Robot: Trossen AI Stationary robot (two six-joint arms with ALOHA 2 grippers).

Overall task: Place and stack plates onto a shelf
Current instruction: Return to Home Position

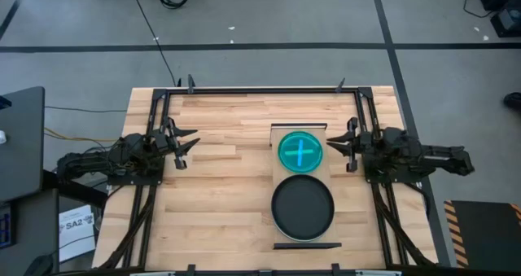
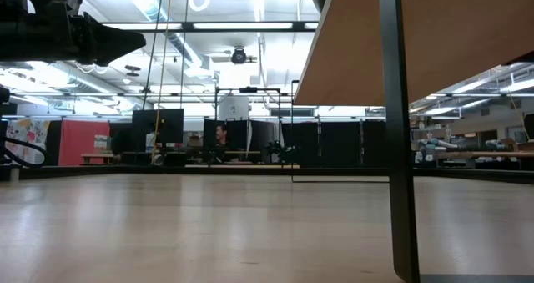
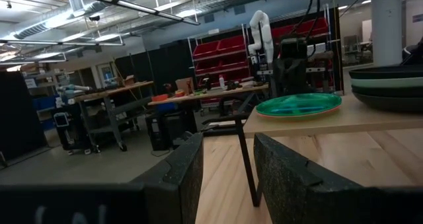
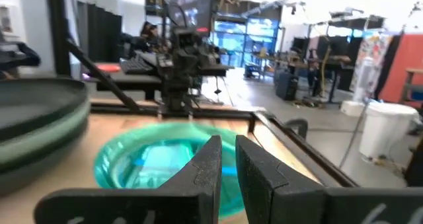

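Note:
The shelf point(image 1: 275, 160) is a narrow pale plank raised on thin dark legs at the table's centre right. On its far half sits a translucent teal-blue plate point(image 1: 301, 151) point(image 3: 299, 105) point(image 4: 165, 161). Its near half carries a stack with a matte black plate point(image 1: 302, 208) on top and a pale mint one between black ones point(image 3: 386, 85) point(image 4: 39, 118). My left gripper point(image 1: 192, 142) point(image 3: 228, 178) hovers open over the table's left side, pointing at the shelf. My right gripper point(image 1: 332, 144) point(image 4: 229, 168) hovers just right of the teal plate, shut but for a narrow slit, touching nothing.
The low view looks under the shelf's plank point(image 2: 417, 41), past one dark leg point(image 2: 399, 133). A dark metal frame point(image 1: 260, 89) runs along the table's far edge and sides. Bare wooden tabletop point(image 1: 220, 203) lies between my left gripper and the shelf.

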